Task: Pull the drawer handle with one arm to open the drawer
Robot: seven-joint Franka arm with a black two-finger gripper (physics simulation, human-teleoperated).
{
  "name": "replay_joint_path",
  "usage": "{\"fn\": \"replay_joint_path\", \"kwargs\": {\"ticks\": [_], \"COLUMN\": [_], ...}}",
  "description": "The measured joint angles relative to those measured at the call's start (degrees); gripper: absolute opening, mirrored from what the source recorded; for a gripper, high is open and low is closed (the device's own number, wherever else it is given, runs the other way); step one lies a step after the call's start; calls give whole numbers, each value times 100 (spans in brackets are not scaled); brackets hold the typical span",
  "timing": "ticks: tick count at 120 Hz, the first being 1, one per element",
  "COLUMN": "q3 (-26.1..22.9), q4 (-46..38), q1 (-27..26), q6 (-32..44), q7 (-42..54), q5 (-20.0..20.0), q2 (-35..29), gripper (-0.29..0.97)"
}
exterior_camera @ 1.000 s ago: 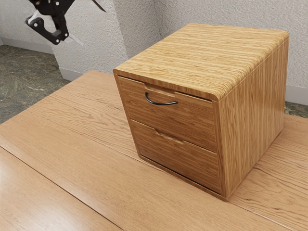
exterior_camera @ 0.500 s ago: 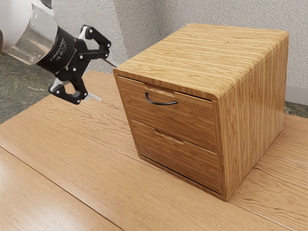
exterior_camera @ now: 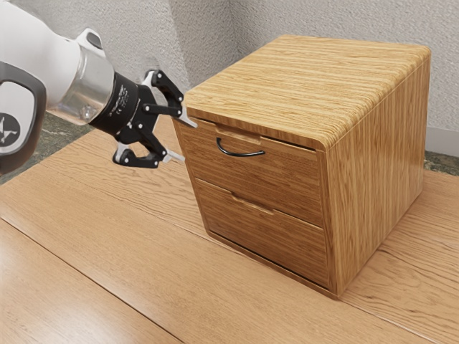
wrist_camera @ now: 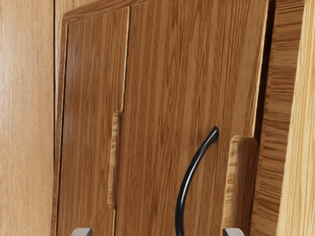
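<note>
cabinet (exterior_camera: 308, 79) on table (exterior_camera: 107, 244) | handle (exterior_camera: 239, 152) on upper drawer (exterior_camera: 287, 175) | pincer (exterior_camera: 181, 139) beside cabinet's front corner

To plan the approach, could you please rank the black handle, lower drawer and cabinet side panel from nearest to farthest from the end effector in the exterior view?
1. Black handle, on the upper drawer, just ahead of the end effector.
2. Lower drawer, below the handle.
3. Side panel, at the exterior view's right.

Black curved handle (wrist_camera: 189, 182) on one drawer front (wrist_camera: 187, 73), wooden lip (wrist_camera: 238, 187) just beside it. Second drawer front (wrist_camera: 91, 98) has a wooden pull (wrist_camera: 114, 157). Tool (wrist_camera: 157, 231) fingertips (wrist_camera: 81, 231) spread, handle ahead of them.
</note>
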Motion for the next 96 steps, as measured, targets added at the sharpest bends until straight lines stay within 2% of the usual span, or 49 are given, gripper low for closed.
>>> {"fn": "replay_joint_path", "kwargs": {"ticks": [27,96], "q3": [149,141], "q4": [-200,-153], "q1": [-22,-78], "q6": [34,330], "q7": [49,377], "q5": [14,-55], "q2": [-4,454], "gripper": [30,27]}}
